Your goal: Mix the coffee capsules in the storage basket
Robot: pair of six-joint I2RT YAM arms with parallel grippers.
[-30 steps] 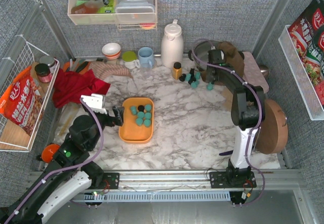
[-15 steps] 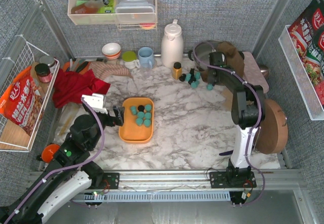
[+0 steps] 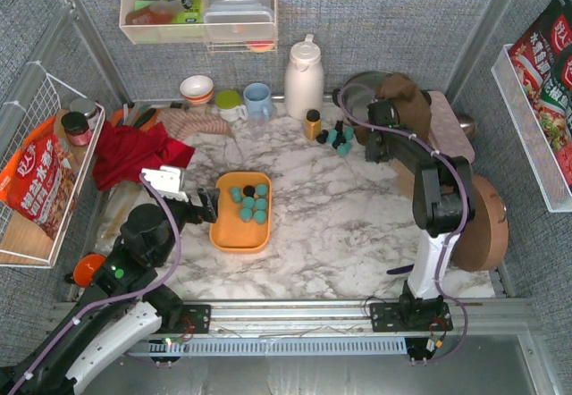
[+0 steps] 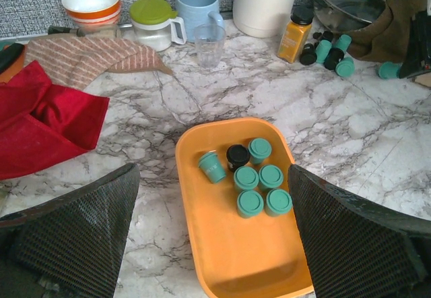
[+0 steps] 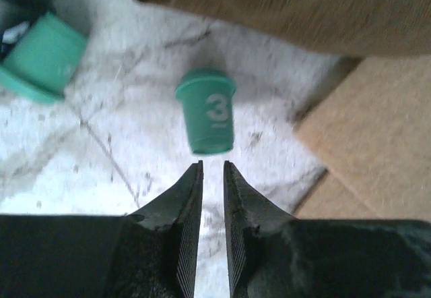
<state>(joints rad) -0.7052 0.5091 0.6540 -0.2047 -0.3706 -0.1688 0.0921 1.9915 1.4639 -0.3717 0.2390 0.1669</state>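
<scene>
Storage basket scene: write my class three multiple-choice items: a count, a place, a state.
1. How many black capsules lie in the orange basket? A none; B one; C three.
2. Where is the amber spice bottle? A in the basket; B on the marble tabletop by the white thermos jug; C on top of the jug.
3. The left pincer is: A open; B shut on a capsule; C shut on the basket rim.
Answers: B, one black among six teal capsules; B, it stands on the marble near the jug; A, its fingers stand wide apart, empty.
</scene>
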